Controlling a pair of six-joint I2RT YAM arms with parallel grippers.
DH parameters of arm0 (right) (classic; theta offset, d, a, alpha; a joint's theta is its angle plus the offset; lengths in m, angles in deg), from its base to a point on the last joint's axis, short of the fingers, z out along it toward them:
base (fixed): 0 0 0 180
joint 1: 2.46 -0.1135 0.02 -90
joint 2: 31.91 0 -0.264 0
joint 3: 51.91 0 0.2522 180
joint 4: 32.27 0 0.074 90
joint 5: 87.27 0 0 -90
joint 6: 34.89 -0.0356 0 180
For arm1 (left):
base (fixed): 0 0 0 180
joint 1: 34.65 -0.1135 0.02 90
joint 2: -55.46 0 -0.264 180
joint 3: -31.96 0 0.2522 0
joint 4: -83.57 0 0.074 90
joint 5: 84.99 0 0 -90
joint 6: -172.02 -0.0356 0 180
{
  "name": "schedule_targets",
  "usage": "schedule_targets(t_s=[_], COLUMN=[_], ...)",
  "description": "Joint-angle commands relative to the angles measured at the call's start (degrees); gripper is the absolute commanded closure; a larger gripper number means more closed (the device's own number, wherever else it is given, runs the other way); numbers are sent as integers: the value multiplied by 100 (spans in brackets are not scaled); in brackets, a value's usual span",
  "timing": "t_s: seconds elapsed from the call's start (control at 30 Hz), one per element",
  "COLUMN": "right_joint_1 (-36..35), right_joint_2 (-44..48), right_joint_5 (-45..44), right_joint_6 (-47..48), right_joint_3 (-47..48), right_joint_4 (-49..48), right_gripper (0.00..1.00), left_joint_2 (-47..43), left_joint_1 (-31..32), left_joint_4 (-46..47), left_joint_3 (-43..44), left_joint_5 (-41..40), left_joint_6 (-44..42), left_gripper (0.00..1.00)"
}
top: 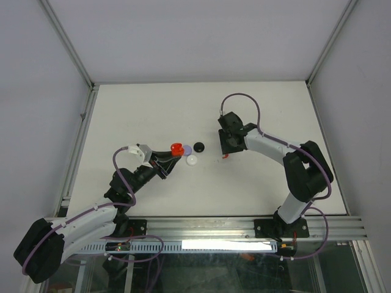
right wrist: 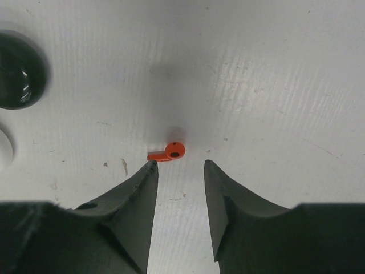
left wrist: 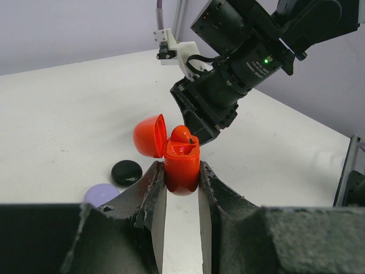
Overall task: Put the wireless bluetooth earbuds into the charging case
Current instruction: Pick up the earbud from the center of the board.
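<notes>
Left hand (left wrist: 181,171): pressed tight on the red charging case (left wrist: 182,162), pinching its lower body. The case is upright well above the bench (top: 153,110), with its lid (left wrist: 150,136) swung open to one side.

Case contents: a red rounded piece, judged to be a seated earbud (left wrist: 183,135), stands out of the top. The socket beside it looks unfilled, though the view is not clear enough to be certain.

Right hand (right wrist: 179,164): fingers spread, nothing between them. The loose earbud (right wrist: 168,153), also red, lies flat on the bench just beyond the fingertips, nearer one finger than the other and well apart from the case.

Other items: a black disc (left wrist: 126,172) and a lavender disc (left wrist: 101,195) lie near the case, untouched.

Progress: roughly half done for the red set. Remaining work is to pick up the loose earbud, carry it to the case and seat it.
</notes>
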Motion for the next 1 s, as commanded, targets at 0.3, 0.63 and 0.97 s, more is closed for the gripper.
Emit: schedule_targets(t_s=[0.3, 0.63, 0.97], right_joint_1=[62, 68, -131], right_joint_2=[-253, -384, -139], right_joint_5=[217, 124, -137], right_joint_6=[-379, -301, 22], right_joint_3=[-245, -422, -397], right_joint_4=[-727, -870, -815], right_gripper=[68, 75, 86], left_joint_2=[57, 107, 264], left_joint_1=[36, 38, 40], left_joint_4=[217, 240, 378], left_joint_3=[206, 216, 233], left_joint_5=[132, 183, 245], left_joint_6=[14, 41, 71], left_gripper=[100, 100, 100])
